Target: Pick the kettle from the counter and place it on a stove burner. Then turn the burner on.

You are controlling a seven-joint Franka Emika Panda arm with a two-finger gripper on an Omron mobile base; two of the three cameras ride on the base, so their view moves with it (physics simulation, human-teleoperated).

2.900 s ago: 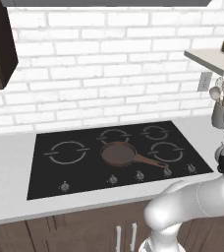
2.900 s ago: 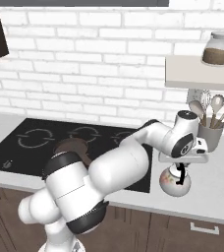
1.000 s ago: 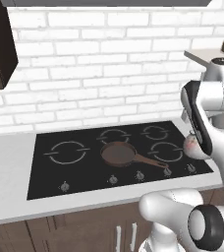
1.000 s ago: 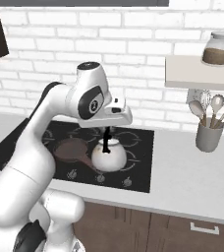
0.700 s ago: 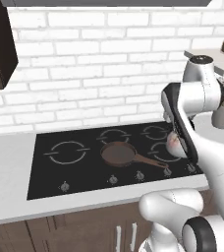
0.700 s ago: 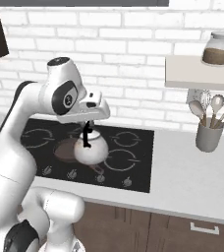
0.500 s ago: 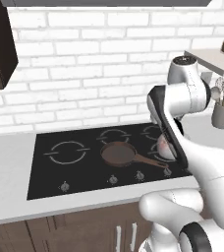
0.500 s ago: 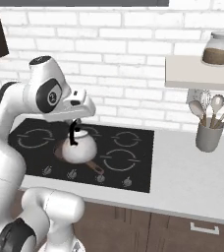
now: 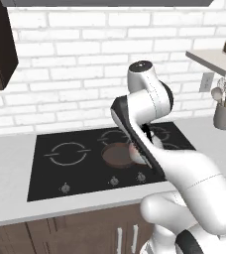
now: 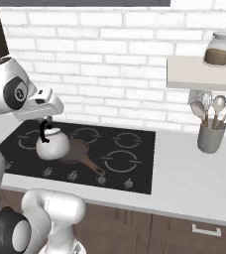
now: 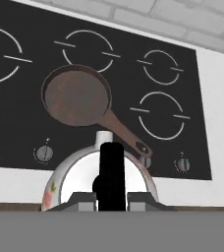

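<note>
One kettle (image 10: 52,145) hangs in the air over the black cooktop (image 10: 140,163), gripper (image 10: 46,120) clenched on its thin black handle (image 11: 111,172), jaws pinched tight w/ handle betw. them. In right base view kettle sits above front-left part of cooktop, overlapping the brown pan (image 10: 78,149) edge; can't tell if it touches the glass. Hand view: kettle body right under the cam, pan (image 11: 77,96) beyond it, pan handle pointing toward knobs (image 11: 44,153). Largest burner ring (image 9: 68,153) lies at far left of cooktop, apart from kettle. Counter (image 10: 194,173) runs to the right, utensil holder (image 10: 210,137) on it. Farther back: brick wall, shelf w/ glass jar (image 10: 218,49).
</note>
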